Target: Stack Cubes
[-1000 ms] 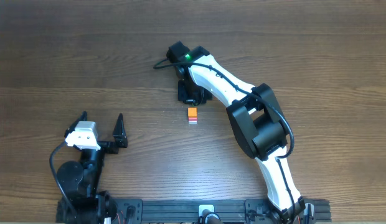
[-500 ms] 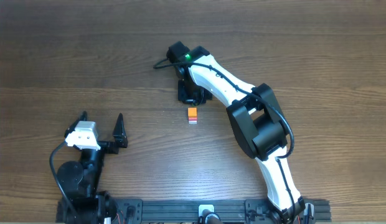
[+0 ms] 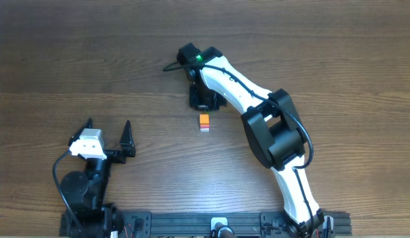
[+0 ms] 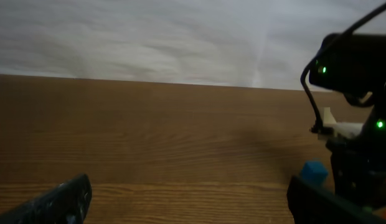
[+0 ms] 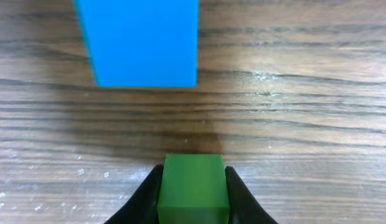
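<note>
Two sets: right jaws clamped on green cube; left jaws spread wide.

We have the left arm folded over its base at near left, left claw spread wide and pointing level toward the far side. Our right arm stretches from near right to far centre, wrist pointing down, right claw clamped on a green cube.

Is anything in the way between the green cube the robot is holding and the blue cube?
No, nothing that can be seen. The right end effector grips the green cube, and just bare wooden table lies between it and the blue cube.
</note>
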You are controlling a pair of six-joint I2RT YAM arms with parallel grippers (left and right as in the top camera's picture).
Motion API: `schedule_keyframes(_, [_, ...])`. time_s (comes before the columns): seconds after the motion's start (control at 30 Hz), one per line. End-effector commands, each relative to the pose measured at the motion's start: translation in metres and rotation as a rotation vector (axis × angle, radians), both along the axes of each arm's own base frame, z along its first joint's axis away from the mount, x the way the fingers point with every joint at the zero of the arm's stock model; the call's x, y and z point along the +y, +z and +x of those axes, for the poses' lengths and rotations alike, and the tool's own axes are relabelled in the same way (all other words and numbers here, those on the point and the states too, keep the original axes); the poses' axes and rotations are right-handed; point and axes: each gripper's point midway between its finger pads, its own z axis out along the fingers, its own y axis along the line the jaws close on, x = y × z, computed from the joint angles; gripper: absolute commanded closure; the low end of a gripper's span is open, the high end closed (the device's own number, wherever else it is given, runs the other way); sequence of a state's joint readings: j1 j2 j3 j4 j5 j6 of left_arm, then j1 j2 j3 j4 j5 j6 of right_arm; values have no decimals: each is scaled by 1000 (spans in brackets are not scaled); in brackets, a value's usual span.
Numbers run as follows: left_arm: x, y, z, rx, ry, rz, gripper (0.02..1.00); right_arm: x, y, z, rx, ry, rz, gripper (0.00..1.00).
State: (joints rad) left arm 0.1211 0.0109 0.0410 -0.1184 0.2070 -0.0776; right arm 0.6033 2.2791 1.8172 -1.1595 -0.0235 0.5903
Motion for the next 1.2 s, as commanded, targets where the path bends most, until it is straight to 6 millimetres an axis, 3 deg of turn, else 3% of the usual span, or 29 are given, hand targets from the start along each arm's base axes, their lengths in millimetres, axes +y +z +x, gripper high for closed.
schedule_keyframes(0.03, [0,-2,0,-4,-5,14,18,9,15,12,-38,15,5,912])
schedule_keyframes(0.33, [0,-2,0,-4,-5,14,18,13,53,21,-64,18,14,921])
schedule_keyframes(0.73, [0,-2,0,-4,-5,14,18,9,106,0,-75,9,-20,928])
schedule_keyframes(1.2, [0,-2,0,-4,-5,14,18,16,118,-34,-36,19,-67,934])
